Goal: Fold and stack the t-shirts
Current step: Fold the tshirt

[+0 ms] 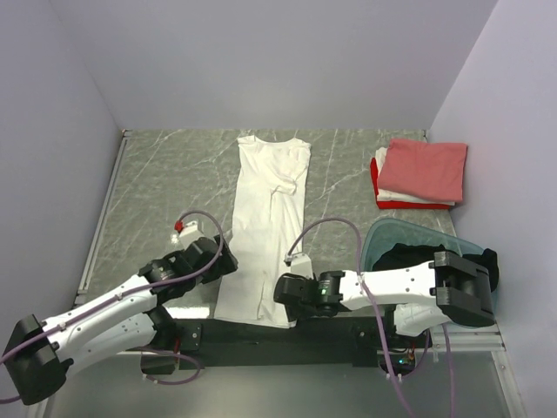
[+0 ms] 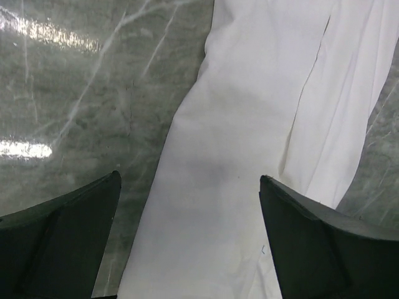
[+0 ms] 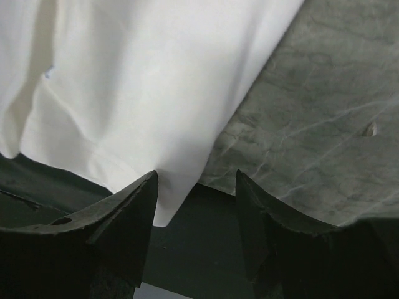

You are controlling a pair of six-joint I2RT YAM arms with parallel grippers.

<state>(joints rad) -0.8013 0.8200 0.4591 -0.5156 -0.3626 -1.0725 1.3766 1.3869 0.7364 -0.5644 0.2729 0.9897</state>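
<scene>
Left pincer (image 2: 188, 180), right pincer (image 3: 196, 177) both apart. Pinch white shirt (image 1: 265, 226) hem corners at 6 o'clock together; carry evenly toward 12.

The left arm (image 1: 96, 318) reaches from the near left corner of the desk (image 1: 174, 174) diagonally up toward the middle of the near edge, and the left end effector (image 1: 219, 258) hangs low with its fingers (image 2: 62, 243) spread wide. The right arm (image 1: 400, 283) lies almost level along the near edge, pointing left from the near right corner. The right end effector (image 1: 285, 292) sits at that edge, its fingers (image 3: 124, 218) parted with a clear gap.
</scene>
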